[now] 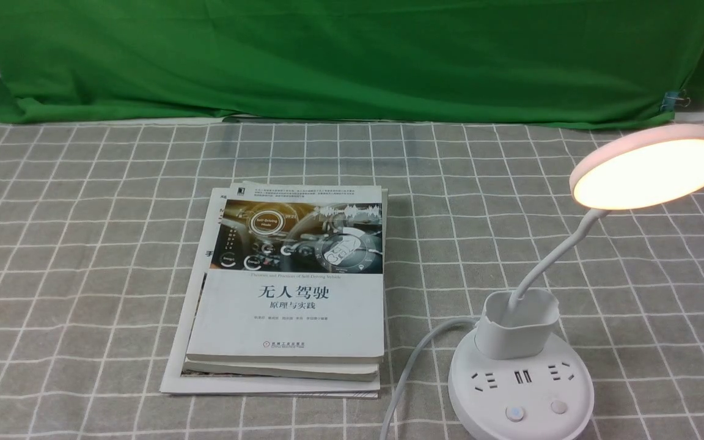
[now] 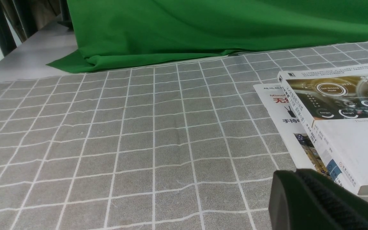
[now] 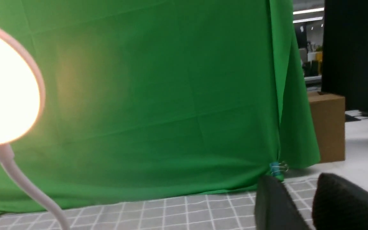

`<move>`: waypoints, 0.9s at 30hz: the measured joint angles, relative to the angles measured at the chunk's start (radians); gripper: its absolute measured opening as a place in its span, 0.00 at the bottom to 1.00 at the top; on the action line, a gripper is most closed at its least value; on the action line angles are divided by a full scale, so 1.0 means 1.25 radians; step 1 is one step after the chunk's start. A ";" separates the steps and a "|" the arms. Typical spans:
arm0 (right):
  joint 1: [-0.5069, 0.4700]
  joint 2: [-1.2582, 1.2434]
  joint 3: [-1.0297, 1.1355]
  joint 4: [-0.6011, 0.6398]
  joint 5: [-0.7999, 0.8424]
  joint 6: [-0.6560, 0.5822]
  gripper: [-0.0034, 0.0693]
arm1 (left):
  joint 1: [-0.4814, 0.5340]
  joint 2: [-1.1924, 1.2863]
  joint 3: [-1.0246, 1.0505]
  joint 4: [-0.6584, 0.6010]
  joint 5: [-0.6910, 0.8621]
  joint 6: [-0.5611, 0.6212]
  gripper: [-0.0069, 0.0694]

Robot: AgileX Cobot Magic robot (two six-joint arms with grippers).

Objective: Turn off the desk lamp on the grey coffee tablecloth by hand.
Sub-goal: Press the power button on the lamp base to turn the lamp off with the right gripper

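The desk lamp (image 1: 520,391) stands at the front right on the grey coffee tablecloth (image 1: 83,244). Its round head (image 1: 651,168) glows warm white. Two buttons (image 1: 514,414) sit at the front of its round base. In the right wrist view the lit head (image 3: 5,86) and bendy neck fill one side. My right hand's gripper (image 3: 295,182) is open with nothing between its fingers, above the cloth and apart from the lamp. The left gripper (image 2: 295,174) is shut and empty, low beside the books. Only the left gripper's edge shows in the front view.
A stack of books (image 1: 291,287) lies mid-table, left of the lamp. The lamp's white cable (image 1: 413,366) runs off the front edge. A green backdrop cloth (image 1: 340,55) hangs behind, pinned by a blue clip (image 1: 673,99). A cardboard box (image 3: 327,124) stands beyond it.
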 joint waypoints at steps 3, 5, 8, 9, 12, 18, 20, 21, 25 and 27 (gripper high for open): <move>0.000 0.002 0.000 0.001 0.034 0.004 0.38 | 0.000 0.000 0.000 0.000 0.000 0.000 0.09; 0.000 0.009 0.000 0.001 0.044 0.008 0.38 | 0.000 0.000 0.000 0.000 0.000 0.000 0.09; 0.000 0.055 0.000 0.001 0.050 0.025 0.38 | 0.000 0.000 0.000 0.000 0.000 0.000 0.09; 0.000 0.085 0.000 0.001 0.050 0.039 0.38 | 0.000 0.000 0.000 0.000 0.000 0.000 0.09; 0.000 0.138 -0.001 0.001 0.050 0.055 0.38 | 0.000 0.000 0.000 0.000 0.000 0.000 0.09; 0.000 0.369 -0.150 0.001 0.172 0.067 0.38 | 0.000 0.000 0.000 0.000 0.000 0.000 0.09; 0.000 0.457 -0.215 0.001 0.266 0.067 0.38 | 0.000 0.000 0.000 0.000 0.000 0.000 0.09; 0.000 0.502 -0.252 0.001 0.313 0.067 0.38 | 0.000 0.000 0.000 0.000 0.000 0.000 0.09; 0.000 0.644 -0.363 0.001 0.418 0.046 0.38 | 0.000 0.000 0.000 0.000 0.000 0.000 0.09; 0.000 0.711 -0.394 0.008 0.417 0.039 0.38 | 0.000 0.000 0.000 0.000 0.000 0.000 0.09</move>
